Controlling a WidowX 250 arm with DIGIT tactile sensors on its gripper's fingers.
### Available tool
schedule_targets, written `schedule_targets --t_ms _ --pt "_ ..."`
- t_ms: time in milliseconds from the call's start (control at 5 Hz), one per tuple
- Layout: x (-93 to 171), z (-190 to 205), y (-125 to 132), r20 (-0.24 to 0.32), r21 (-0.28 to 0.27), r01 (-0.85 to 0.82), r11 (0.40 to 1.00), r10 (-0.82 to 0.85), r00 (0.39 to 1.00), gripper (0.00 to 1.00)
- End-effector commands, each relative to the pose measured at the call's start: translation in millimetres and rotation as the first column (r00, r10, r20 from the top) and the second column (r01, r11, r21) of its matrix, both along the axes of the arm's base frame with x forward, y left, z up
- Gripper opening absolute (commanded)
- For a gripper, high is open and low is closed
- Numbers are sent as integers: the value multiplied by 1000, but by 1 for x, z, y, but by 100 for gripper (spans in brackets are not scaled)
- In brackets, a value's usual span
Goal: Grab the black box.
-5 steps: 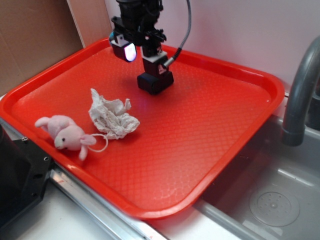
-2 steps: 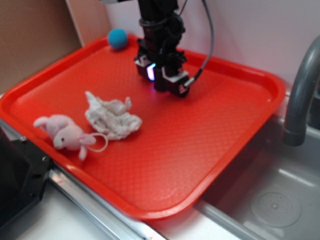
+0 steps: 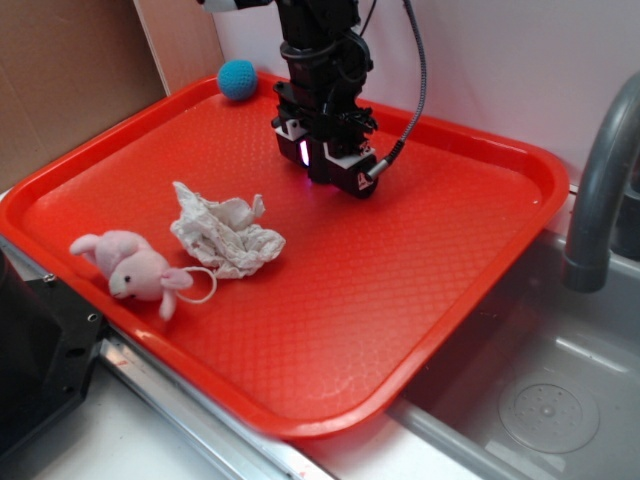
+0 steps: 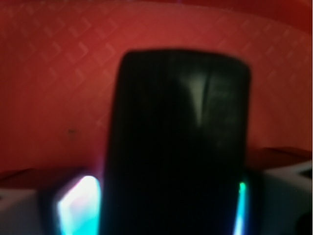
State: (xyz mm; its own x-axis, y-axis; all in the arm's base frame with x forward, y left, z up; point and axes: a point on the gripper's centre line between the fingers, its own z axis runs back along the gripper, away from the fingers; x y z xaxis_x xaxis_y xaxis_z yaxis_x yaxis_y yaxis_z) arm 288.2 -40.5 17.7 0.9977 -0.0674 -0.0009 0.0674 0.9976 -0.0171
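Black box (image 4: 178, 142) sits between the claw's (image 3: 330, 175) lit fingers.

Pale wall (image 3: 520, 60) behind, brown cardboard panel (image 3: 60, 80) at left, steel sink (image 3: 540, 390) with grey faucet (image 3: 600, 180).

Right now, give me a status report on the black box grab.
Gripper down on the red tray, jaws either side of the black box; closure not confirmed. Crumpled cloth, pink toy, blue ball all clear of the box. Nothing in the way.
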Motion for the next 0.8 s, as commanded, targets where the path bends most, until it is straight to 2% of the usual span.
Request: schedule_targets --t_ms 0,200,400,600 --pt "-1 77 18 239 -55 -33 998 45 970 0" --pt "-31 127 20 291 -82 -30 996 53 955 0" --pt "-62 179 41 179 -137 -54 989 79 981 0" --pt "-51 187 42 117 -143 -107 984 124 985 0"
